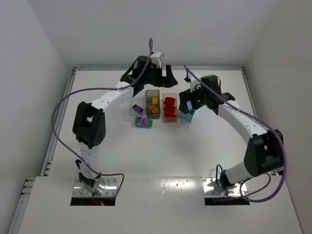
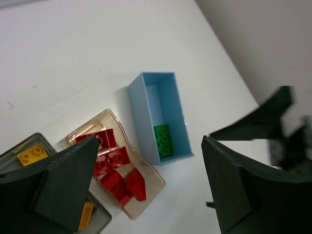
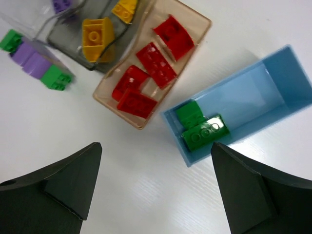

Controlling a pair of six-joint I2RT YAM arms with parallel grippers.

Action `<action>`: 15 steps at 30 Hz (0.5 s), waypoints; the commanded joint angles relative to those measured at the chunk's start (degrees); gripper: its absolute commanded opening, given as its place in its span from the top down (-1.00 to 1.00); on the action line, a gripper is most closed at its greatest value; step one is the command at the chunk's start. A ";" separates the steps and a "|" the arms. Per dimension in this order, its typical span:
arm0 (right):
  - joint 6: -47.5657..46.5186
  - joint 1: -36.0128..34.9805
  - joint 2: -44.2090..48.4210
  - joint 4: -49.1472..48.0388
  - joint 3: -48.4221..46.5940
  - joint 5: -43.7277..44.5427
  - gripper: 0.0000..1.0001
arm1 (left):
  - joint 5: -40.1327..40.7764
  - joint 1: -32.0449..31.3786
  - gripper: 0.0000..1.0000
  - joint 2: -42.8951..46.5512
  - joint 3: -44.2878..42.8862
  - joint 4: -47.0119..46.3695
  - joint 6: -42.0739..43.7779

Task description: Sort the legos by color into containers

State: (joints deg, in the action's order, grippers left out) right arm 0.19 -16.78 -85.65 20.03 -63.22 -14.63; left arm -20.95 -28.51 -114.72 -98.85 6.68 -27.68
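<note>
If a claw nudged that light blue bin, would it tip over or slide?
Probably slide: the light blue bin sits flat on the smooth table. Likely light too, with thin walls and only two green bricks inside.

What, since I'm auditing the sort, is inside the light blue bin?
Two green legos sit at one end of the light blue bin; the rest is bare, nothing hidden.

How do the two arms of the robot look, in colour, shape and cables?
The left arm and right arm have white links and bulky black joints. A purple cable loops loosely along each. Their jaws are dark, wedge-shaped plates. Each base sits on a shiny metal plate.
</note>
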 commanded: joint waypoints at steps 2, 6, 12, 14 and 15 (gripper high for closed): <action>-4.66 -2.37 2.59 -1.31 -0.15 -9.78 -0.79 | -4.00 5.73 -0.82 16.26 5.93 -3.08 -1.40; -9.58 -7.38 1.45 -1.31 -0.15 -19.37 -0.55 | -11.73 14.34 -0.79 23.56 13.23 2.53 -0.28; -19.69 -16.96 -3.82 -3.24 -0.68 -28.08 -0.03 | -16.58 27.09 -0.72 33.39 23.42 12.04 9.48; -22.24 -18.81 -6.89 -3.85 -0.68 -28.08 0.02 | -16.58 30.69 -0.72 35.87 26.58 12.04 10.10; -23.12 -20.39 -8.03 -3.86 -0.68 -28.08 0.05 | -16.58 31.67 -0.72 36.75 27.30 12.57 10.71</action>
State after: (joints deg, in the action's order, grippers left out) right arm -16.25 -35.14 -90.61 18.35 -63.22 -38.09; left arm -34.26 0.60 -81.82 -73.49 16.16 -20.78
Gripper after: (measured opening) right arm 0.485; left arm 0.862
